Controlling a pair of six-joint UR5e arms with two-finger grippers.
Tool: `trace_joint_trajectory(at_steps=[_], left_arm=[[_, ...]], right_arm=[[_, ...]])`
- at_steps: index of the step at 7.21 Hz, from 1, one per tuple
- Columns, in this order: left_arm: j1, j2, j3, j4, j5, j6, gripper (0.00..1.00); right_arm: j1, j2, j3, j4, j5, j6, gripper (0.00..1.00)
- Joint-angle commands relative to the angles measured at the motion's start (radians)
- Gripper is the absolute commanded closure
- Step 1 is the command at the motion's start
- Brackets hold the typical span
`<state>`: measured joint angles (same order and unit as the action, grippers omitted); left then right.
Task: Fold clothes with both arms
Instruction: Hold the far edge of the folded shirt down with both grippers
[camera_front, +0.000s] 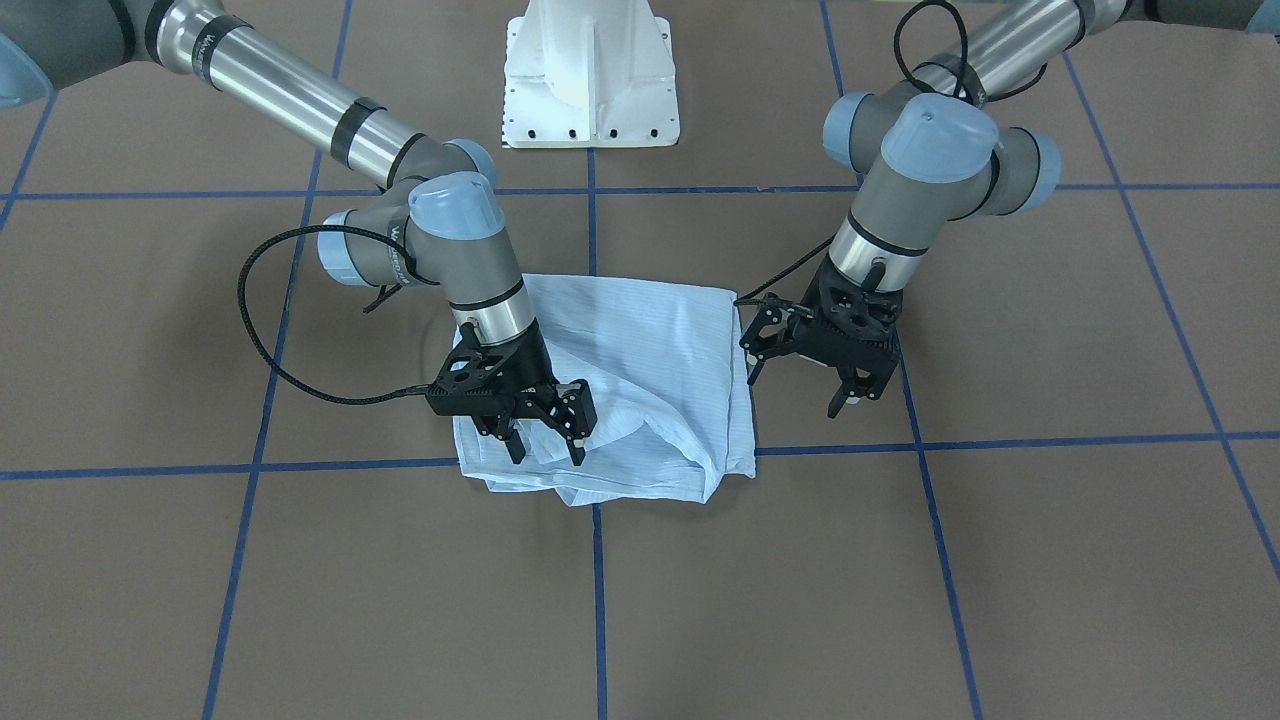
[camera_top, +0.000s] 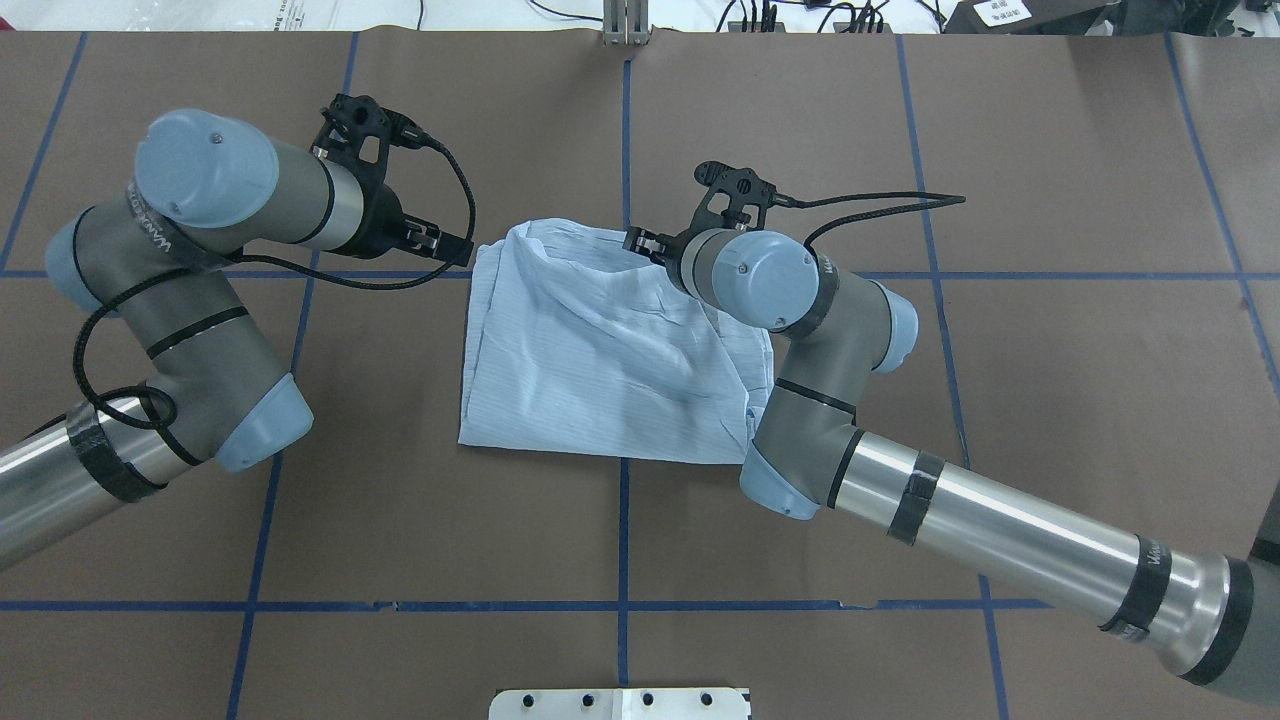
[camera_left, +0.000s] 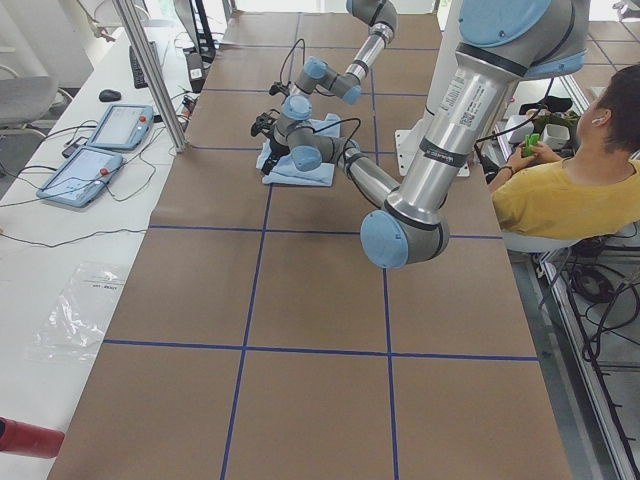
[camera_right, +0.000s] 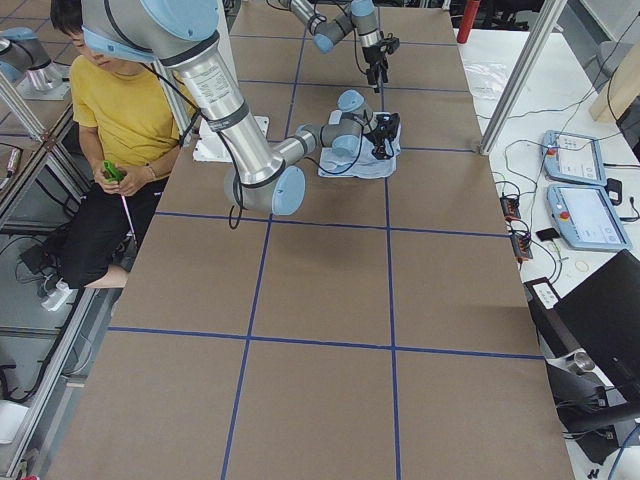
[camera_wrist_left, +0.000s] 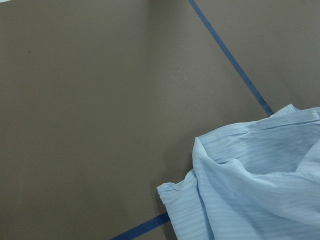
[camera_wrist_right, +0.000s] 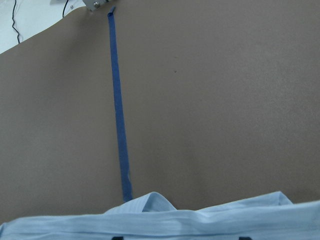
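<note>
Lying folded into a rough square at the middle of the counter (camera_front: 1000, 560), the pale blue shirt (camera_front: 650, 360) covers a crossing of the blue tape lines (camera_front: 340, 465). Its thin, finely striped fabric is crinkled. It is fairly flat on the side toward the robot and bunched into looser folds along the far edge, where a lower layer sticks out.

The right tool (camera_front: 547, 445) points down at that far edge, near the shirt's corner on the robot's right. Its fingers are spread wide with the tips at the cloth, and whether they pinch any fabric cannot be told. The left tool (camera_front: 797, 385) hangs just beside the opposite edge, off the cloth, fingers apart and empty.

From overhead, the right arm's wrist joint (camera_top: 750, 280) hides part of the shirt's right side. A black cable (camera_front: 262, 350) loops out beside it. The white pedestal base (camera_front: 590, 80) stands behind the shirt. A seated person in a yellow top (camera_left: 570, 195) is at the counter's robot side, and two control pendants (camera_left: 100, 150) lie on a white bench opposite.
</note>
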<state>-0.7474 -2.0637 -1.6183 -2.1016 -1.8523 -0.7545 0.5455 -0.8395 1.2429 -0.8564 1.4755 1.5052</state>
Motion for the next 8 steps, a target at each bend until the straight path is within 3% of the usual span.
trace_joint_trajectory(at_steps=[1,5,6,7,8], left_arm=[[-0.001,0.001,0.000,0.000,-0.001,0.000,0.00],[-0.001,0.001,0.001,0.000,0.001,0.000,0.00],[-0.001,0.001,0.001,0.000,0.001,0.000,0.00],[-0.001,0.002,0.001,0.000,0.001,0.000,0.00],[-0.001,0.002,0.003,0.000,0.001,0.000,0.00]], right_arm=[[-0.012,-0.007,0.001,-0.009,0.000,-0.005,0.20],[-0.036,-0.018,0.010,-0.042,-0.017,-0.005,0.22],[-0.036,-0.018,0.015,-0.043,-0.015,-0.005,0.32],[-0.036,-0.015,0.024,-0.043,-0.014,-0.005,0.60],[-0.036,-0.015,0.052,-0.077,-0.014,-0.005,0.70]])
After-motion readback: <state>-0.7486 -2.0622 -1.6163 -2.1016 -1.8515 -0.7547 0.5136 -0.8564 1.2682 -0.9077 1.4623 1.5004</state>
